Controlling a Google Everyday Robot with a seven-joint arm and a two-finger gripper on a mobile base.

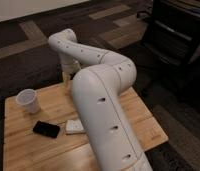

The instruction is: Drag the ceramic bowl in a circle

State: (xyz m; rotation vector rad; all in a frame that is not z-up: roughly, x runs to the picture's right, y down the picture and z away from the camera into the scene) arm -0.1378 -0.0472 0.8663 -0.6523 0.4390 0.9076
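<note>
My white arm (100, 95) fills the middle of the camera view and reaches down to the far side of the wooden table (23, 150). The gripper (67, 78) shows only as a small part below the wrist, just behind the arm's large link, at the table's far middle. The dark blue ceramic bowl is hidden behind the arm. I cannot tell whether the gripper touches it.
A white cup (28, 100) stands at the table's left. A black phone (46, 129) and a white packet (74, 126) lie toward the front. A black chair (178, 35) stands at the back right on the dark carpet.
</note>
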